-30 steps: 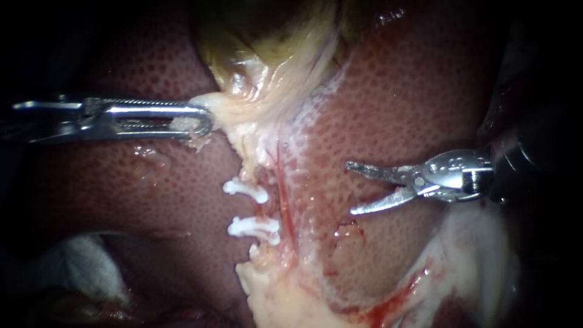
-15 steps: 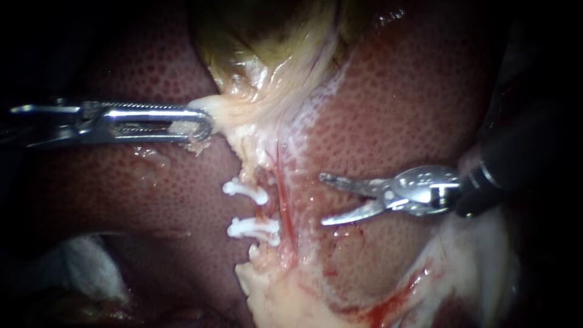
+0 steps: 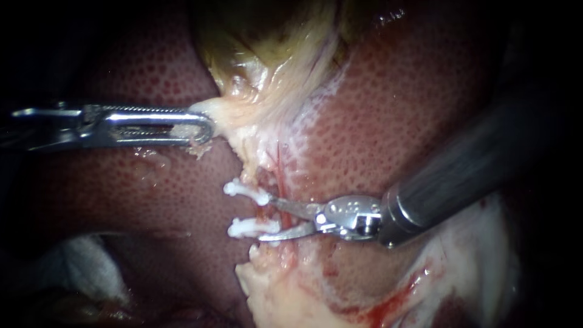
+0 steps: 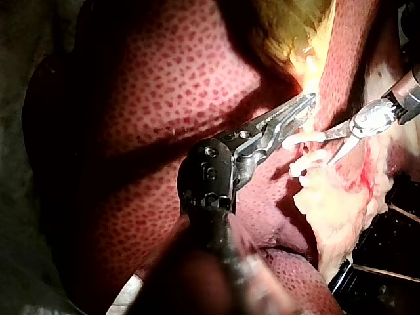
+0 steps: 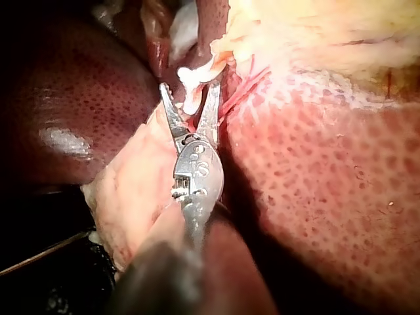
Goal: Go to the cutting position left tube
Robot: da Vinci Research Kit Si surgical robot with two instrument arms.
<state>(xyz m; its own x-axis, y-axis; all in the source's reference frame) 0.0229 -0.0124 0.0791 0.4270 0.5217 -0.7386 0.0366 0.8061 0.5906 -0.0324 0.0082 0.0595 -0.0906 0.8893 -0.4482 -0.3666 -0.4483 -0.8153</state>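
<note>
The right instrument (image 3: 267, 217), jaws apart and empty, reached the left tube (image 3: 261, 211), which ran crosswise to it between two white clips (image 3: 246, 189), while the left instrument (image 3: 205, 126) clamped the gallbladder (image 3: 267, 54).

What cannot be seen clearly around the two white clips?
- Endoscope view: the open jaws of the right tool partly cover the tube between the upper clip and lower clip; contact cannot be told.
- Left wrist view: glare washes out the tissue held by the left tool.
- Endoscope view: the left edge cuts off the left tool's shaft.
</note>
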